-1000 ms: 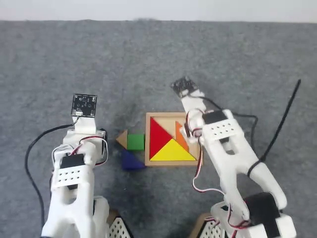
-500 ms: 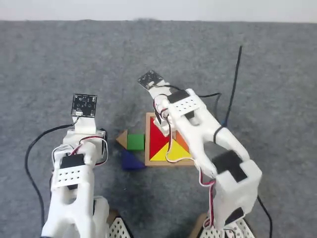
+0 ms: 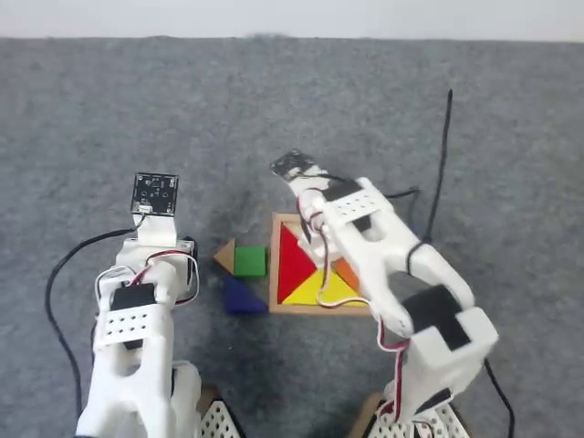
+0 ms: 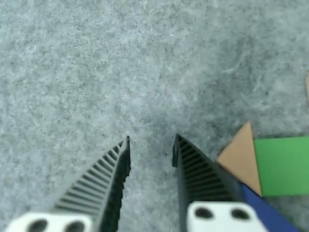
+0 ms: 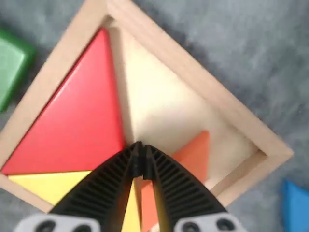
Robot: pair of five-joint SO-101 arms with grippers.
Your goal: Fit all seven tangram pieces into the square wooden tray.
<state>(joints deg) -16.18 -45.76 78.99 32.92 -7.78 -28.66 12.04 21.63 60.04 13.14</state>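
Note:
The square wooden tray (image 3: 310, 308) holds a red triangle (image 3: 296, 260), a yellow triangle (image 3: 318, 290) and an orange piece (image 3: 348, 273). My right arm (image 3: 351, 208) hangs over the tray. In the right wrist view my right gripper (image 5: 140, 146) is shut with nothing in it, its tips over the tray (image 5: 193, 77) where the red triangle (image 5: 77, 125) meets the orange piece (image 5: 193, 152). A green square (image 3: 249, 262), a tan triangle (image 3: 224, 255) and a dark blue triangle (image 3: 241, 297) lie left of the tray. My left gripper (image 4: 151, 145) is open over bare carpet beside the tan triangle (image 4: 239, 157).
Grey carpet covers the table. A blue piece (image 5: 295, 203) lies outside the tray past one corner. The right arm's black cable (image 3: 442, 155) runs up behind the tray. The left arm (image 3: 146, 301) stands at the front left.
My right arm swung left from the tray's right side to above the tray, then eased slightly back. The left arm and the loose pieces stayed still.

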